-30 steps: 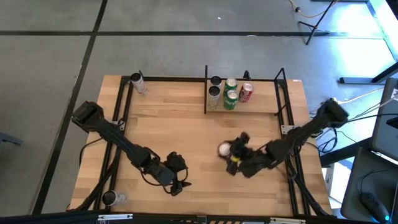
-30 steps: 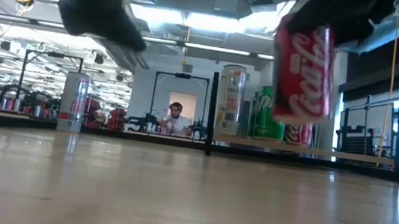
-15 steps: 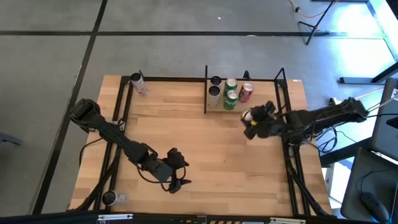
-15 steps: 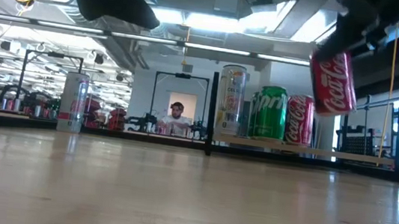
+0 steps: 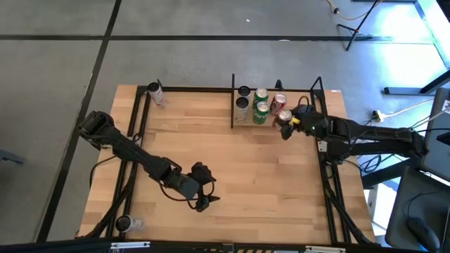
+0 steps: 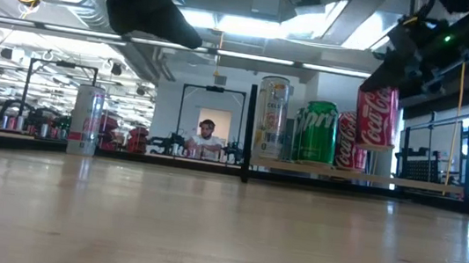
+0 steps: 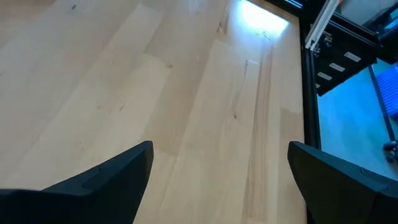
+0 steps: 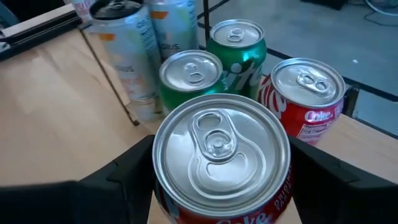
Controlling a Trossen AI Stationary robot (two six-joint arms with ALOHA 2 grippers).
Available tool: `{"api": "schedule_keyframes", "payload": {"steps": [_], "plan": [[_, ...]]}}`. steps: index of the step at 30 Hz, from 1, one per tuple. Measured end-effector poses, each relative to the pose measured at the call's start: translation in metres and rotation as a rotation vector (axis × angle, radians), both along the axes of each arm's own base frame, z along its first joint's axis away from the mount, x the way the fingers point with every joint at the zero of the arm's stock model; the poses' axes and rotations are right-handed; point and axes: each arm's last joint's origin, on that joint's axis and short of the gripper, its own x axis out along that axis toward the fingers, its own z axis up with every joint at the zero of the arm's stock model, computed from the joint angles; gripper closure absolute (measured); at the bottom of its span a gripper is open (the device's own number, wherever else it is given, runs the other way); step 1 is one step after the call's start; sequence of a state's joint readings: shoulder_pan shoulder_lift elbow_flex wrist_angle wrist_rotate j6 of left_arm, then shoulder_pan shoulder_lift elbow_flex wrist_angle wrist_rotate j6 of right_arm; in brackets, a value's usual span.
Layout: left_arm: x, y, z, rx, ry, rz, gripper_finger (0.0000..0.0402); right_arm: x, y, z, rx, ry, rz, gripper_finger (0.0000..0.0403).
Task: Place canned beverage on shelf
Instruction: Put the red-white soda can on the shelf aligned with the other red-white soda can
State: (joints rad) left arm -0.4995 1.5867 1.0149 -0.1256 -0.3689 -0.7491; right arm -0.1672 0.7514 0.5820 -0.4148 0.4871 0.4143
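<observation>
At the left, a slim silver can (image 5: 156,93) stands alone at the table's back edge, well apart from either gripper. The left gripper (image 5: 204,199) hangs over bare tabletop (image 5: 232,176) near the front, its fingers (image 7: 106,177) spread wide with nothing but wood between them. Judging by that, this arm is simply waiting clear of the work.

Moving right, the shelf (image 5: 302,123) sits at the back right, fenced by thin black bars. On it stand two tall pale cans (image 5: 242,104), then two green cans (image 5: 261,109), then a red can (image 5: 278,102) at the right end of that group.

The right gripper (image 5: 290,124) reaches in from the right edge and pinches another red cola can (image 5: 284,117) by its sides, upright, lid up. In the right wrist view its fingers (image 8: 118,174) flank the can's (image 8: 221,146) body, with the green cans (image 8: 191,74) and the shelved red can (image 8: 303,93) just beyond the fingertips. In the low view the held can (image 6: 376,117) hangs above the shelf board (image 6: 345,173), not touching it, beside the shelved cans. Holding it high and vertical likely lets it clear the shelf's edge and descend into a free spot without knocking its neighbours. The can is not yet set down.
</observation>
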Motion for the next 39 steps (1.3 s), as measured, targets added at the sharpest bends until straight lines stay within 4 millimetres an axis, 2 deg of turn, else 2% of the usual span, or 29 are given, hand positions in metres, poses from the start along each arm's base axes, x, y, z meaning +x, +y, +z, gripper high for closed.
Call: {"api": "schedule_keyframes", "payload": {"steps": [13, 19, 24, 33, 35, 39], "plan": [[0.001, 0.0, 0.0, -0.014, 0.005, -0.014, 0.0037, -0.005, -0.036, -0.023, 0.046, 0.014, -0.066, 0.0134], [0.001, 0.0, 0.0, -0.014, 0.005, -0.014, 0.0037, -0.008, -0.043, -0.03, 0.08, -0.005, -0.087, 0.0134], [0.001, 0.0, 0.0, -0.014, 0.005, -0.014, 0.0037, -0.004, -0.045, -0.026, 0.054, -0.053, -0.099, 0.0134], [0.001, 0.0, 0.0, -0.014, 0.006, -0.014, 0.0037, 0.009, -0.052, -0.037, 0.053, 0.002, -0.121, 0.0134], [0.0, 0.0, 0.0, -0.019, 0.009, -0.024, 0.0037, 0.011, -0.054, -0.038, 0.051, 0.004, -0.124, 0.0113], [0.0, -0.001, -0.001, -0.031, 0.019, -0.042, 0.0037, 0.012, -0.054, -0.038, 0.05, -0.008, -0.119, 0.004]]}}
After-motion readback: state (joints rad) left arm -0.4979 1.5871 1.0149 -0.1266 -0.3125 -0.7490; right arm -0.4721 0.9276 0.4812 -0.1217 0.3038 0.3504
